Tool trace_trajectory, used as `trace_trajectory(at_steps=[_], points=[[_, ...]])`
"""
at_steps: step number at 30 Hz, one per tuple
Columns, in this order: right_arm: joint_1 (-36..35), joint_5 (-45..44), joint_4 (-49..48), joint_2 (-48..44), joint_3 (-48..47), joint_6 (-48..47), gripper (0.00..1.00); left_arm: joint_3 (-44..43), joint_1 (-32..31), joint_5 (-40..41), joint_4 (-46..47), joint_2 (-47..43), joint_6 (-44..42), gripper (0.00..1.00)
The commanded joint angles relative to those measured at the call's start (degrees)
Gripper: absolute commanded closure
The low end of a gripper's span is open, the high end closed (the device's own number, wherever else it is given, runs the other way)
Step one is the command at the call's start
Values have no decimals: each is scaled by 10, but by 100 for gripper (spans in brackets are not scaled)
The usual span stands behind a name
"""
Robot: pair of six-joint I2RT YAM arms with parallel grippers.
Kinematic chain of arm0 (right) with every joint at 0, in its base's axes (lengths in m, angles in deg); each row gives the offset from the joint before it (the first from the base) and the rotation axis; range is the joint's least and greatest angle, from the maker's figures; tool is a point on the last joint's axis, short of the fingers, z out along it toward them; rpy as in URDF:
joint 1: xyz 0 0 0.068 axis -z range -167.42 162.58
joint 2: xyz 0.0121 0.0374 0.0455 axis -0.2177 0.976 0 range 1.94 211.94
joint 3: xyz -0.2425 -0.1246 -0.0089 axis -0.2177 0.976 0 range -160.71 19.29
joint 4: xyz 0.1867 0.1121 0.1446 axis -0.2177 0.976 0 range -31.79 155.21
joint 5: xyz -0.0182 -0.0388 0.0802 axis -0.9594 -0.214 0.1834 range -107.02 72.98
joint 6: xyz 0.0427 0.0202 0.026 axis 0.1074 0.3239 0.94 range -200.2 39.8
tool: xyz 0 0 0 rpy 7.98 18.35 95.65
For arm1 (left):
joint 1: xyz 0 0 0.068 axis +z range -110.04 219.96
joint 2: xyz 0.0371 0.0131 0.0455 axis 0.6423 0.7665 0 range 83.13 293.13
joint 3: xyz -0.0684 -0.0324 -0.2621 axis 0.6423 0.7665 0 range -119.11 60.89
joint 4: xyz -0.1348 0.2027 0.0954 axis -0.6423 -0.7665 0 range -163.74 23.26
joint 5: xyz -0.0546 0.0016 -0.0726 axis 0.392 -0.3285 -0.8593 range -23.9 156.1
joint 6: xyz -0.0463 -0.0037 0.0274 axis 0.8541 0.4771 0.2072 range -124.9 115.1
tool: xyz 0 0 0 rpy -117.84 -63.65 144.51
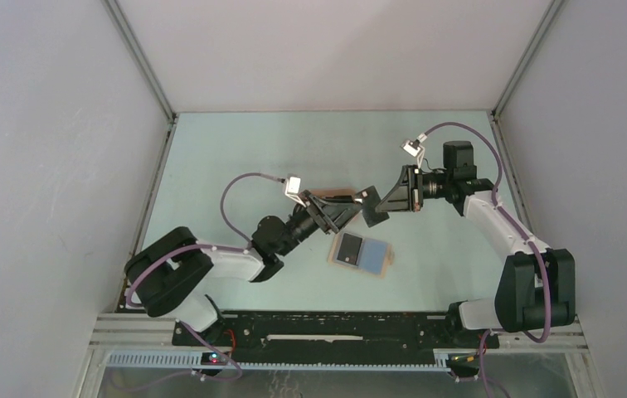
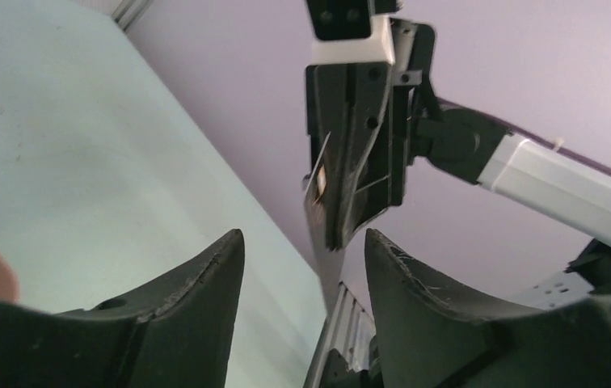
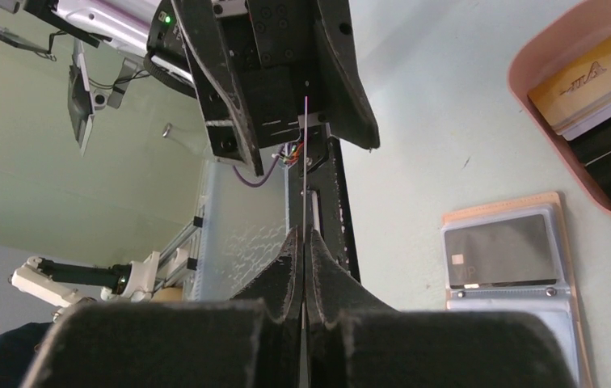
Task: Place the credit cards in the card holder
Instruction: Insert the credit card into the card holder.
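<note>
My right gripper [image 1: 386,201] is shut on a black credit card [image 1: 373,212] and holds it in the air. In the right wrist view the card [image 3: 305,162] shows edge-on between the shut fingers [image 3: 286,267]. My left gripper [image 1: 350,212] is open, and its jaws stand on either side of that card's free end [image 2: 326,271] without touching it. The beige-tan card holder [image 1: 390,264] lies open on the table below them, with a black card [image 3: 500,250] in one clear slot and a pale blue panel [image 1: 373,254] beside it.
A salmon-pink tray [image 3: 541,61] lies behind the grippers. It holds a yellow-orange card [image 3: 589,77] and a black card [image 3: 609,153]. The left arm partly hides the tray in the top view [image 1: 335,193]. The enclosure walls close in on both sides.
</note>
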Motion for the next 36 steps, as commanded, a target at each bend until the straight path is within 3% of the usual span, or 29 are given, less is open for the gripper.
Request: trace_trajectory(at_steps=[1,14,17,20,23,27,29,32,36], points=[[-5,18,-14,-15,1,3,100,-49,12,-36,64,9,28,40],[-12,24,-11,-14,1,-7,100,-78,31,-98,62,42,51,66],[-13,25,-11,-13,0,-9,100,-84,34,-114,59,45,50,79],[-13,21,-8,-13,0,-13,100,-82,39,-125,58,43,46,99],[-13,17,25,-12,-12,-55,99,-73,45,-137,59,31,32,100],[-15,-3,237,-4,-83,-254,57,-48,59,-170,53,6,15,100],[-15,-33,314,-10,-109,-349,46,-28,71,-187,47,-14,8,100],[-14,-114,387,-36,-126,-467,40,0,86,-225,-13,-65,-24,100],[-6,-180,410,-86,-98,-580,39,9,89,-219,-282,-190,-145,100]])
